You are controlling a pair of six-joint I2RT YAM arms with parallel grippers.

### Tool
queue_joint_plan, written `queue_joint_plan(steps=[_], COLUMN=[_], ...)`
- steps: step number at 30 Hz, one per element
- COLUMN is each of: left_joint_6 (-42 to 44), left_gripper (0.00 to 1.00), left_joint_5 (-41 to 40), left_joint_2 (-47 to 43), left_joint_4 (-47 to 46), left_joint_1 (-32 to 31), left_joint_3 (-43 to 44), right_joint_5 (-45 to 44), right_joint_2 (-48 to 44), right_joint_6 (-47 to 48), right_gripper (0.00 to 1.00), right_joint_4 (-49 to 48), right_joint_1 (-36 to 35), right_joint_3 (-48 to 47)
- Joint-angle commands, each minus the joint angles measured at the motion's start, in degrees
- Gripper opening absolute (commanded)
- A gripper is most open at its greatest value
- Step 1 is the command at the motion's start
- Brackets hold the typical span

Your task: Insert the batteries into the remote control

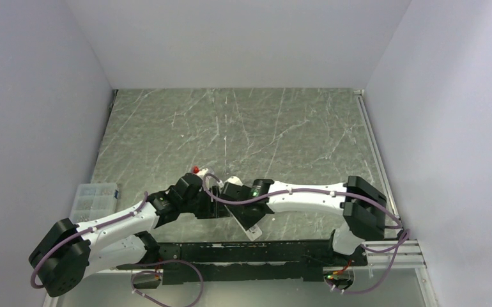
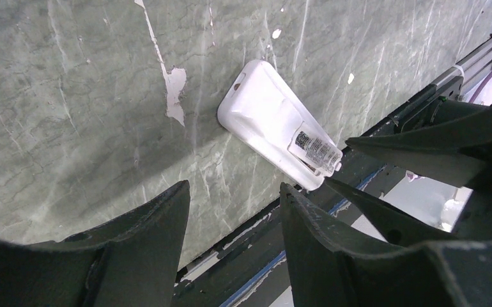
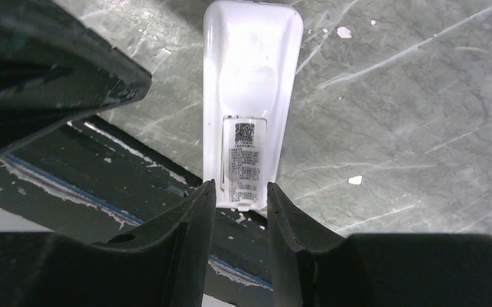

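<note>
We judge the job to be in its opening stage, with nothing loaded yet as far as we can see. The slim white plastic remote control (image 3: 246, 83) lies face down on the grey-green marbled worktop (image 3: 422, 96), its plain back up. Its end nearest the arms reaches the worktop's near edge, above the black metal rail (image 3: 135, 185).

On that end sits a rectangular panel with a printed label and a square code (image 3: 243, 160). We take it for the battery cover. It seems to be closing the compartment, though we cannot tell whether it has slid a little towards the end.

The right arm's dark fingers (image 3: 275, 195) stand partly apart, one at each side of the labelled end. We cannot tell whether they are pressing on the panel or only hanging just over it.

The left arm's dark fingers (image 2: 287, 195) are spread with nothing between them. They hover near the remote control without touching it.

The batteries show in none of the three views. A clear plastic compartment box (image 1: 93, 198) sits at the left edge of the worktop, well apart from the remote control, but its contents are too small for us to make out.

By our reckoning, the cover has yet to come off. After that, both batteries must be found, brought over and seated, and the cover put back.
</note>
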State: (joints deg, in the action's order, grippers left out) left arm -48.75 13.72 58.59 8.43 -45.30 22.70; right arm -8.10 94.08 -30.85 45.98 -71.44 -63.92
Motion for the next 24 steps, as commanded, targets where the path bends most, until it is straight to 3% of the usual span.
queue_joint_plan(steps=[1, 12, 24], left_joint_6=[1.20, 1.02, 1.20], left_gripper=[0.59, 0.59, 0.59], left_joint_5=[1.05, 1.45, 1.40], left_joint_2=[-0.14, 1.53, 1.45], left_joint_4=[-0.69, -2.04, -1.24], left_joint_1=[0.03, 0.13, 0.12], left_joint_3=[0.64, 0.86, 1.16], right_joint_5=[-0.77, 3.67, 5.24], right_joint_2=[-5.81, -12.70, -10.25], right_joint_6=[-2.40, -5.52, -5.93], right_gripper=[0.36, 0.20, 0.18], right_joint_4=[-0.92, -3.92, -8.45], right_joint_1=[0.05, 0.07, 0.07], right_joint_3=[1.94, 10.32, 11.42])
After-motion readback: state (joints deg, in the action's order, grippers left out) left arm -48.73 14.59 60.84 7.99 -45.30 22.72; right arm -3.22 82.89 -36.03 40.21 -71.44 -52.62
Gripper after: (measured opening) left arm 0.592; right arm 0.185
